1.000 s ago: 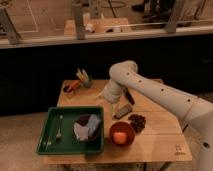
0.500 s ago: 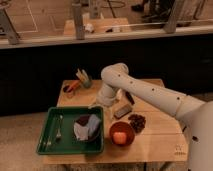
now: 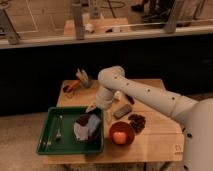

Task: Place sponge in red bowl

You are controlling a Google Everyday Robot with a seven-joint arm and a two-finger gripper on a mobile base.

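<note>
Change noted: the arm (image 3: pixel 145 95) has swung leftward and lower than a second ago. The gripper (image 3: pixel 93 107), which was over the middle of the table (image 3: pixel 160 142) near the grey block (image 3: pixel 122 111), now sits at the right rear edge of the green tray (image 3: pixel 70 150), just above and behind the dark bowl (image 3: pixel 81 120). Its jaws stand apart and nothing is held between them. No item on the table or tray has shifted over that interval.

Task items: the sponge (image 3: pixel 93 123) lies in the dark bowl on the tray, resting against a whitish cloth-like piece (image 3: pixel 81 132), directly below the gripper and not touched by it. The red bowl (image 3: pixel 112 134) stands on the table just right of the tray, apart from the sponge.

Limits of view:
- The line between sponge and cloth-like piece is hard to make out.
- A round orange item lies in the red bowl; what it is cannot be told.
- The arm covers part of the table's rear, and a small white object (image 3: pixel 118 95) behind it shows only in part.
- The robot's body is cut off at the right edge.
- A fork (image 3: pixel 59 131) in the tray is faint.
</note>
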